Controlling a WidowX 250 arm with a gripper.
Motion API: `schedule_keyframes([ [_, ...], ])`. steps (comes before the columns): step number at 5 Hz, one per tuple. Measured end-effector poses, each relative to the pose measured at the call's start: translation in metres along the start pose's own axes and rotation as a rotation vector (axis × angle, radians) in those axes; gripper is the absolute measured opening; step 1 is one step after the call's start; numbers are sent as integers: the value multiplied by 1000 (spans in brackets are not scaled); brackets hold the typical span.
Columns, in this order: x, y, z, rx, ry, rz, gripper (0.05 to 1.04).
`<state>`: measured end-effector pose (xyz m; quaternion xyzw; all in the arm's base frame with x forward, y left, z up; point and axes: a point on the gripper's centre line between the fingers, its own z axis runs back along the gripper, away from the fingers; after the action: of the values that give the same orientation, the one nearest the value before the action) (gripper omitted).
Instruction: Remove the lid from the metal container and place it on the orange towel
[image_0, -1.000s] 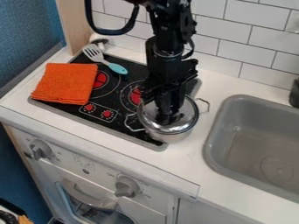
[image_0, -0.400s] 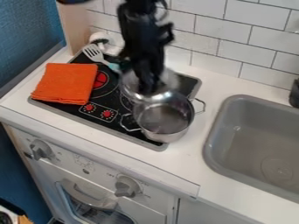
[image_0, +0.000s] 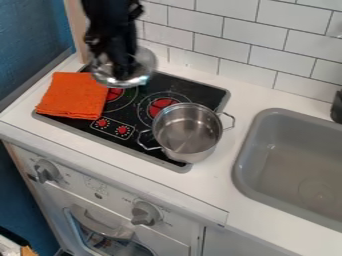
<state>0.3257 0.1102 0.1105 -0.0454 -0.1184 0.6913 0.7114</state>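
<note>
The black gripper (image_0: 124, 73) hangs over the back left of the stove, shut on the top of the silver lid (image_0: 145, 63). The lid is in the air, level or nearly so, just right of the orange towel (image_0: 72, 95) and seeming to overlap its upper right corner from this angle. The towel lies folded on the stove's left side. Uncovered, the metal pot (image_0: 187, 132) stands at the stove's front right with its two wire handles out to the sides; its inside looks bare.
Beneath the lid and pot is a black stovetop (image_0: 175, 86) with red burners and a grey edge. A grey sink (image_0: 294, 160) is set in the white counter (image_0: 234, 192) at the right. White wall tiles stand behind, and a wooden post (image_0: 77, 30) rises at the back left.
The lid has come off the pot in the gripper and moved left and toward the back, over the stove. The spatula seen behind the towel before is now hidden. Pot and towel stay put.
</note>
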Motion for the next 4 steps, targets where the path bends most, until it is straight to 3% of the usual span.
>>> schedule_keyframes([
  [1,29,4,-24,81,-59,99,274],
  [2,59,6,-43,132,-106,181,274],
  [3,84,18,-56,168,-133,292,274],
  [4,92,28,-75,232,-136,331,274],
])
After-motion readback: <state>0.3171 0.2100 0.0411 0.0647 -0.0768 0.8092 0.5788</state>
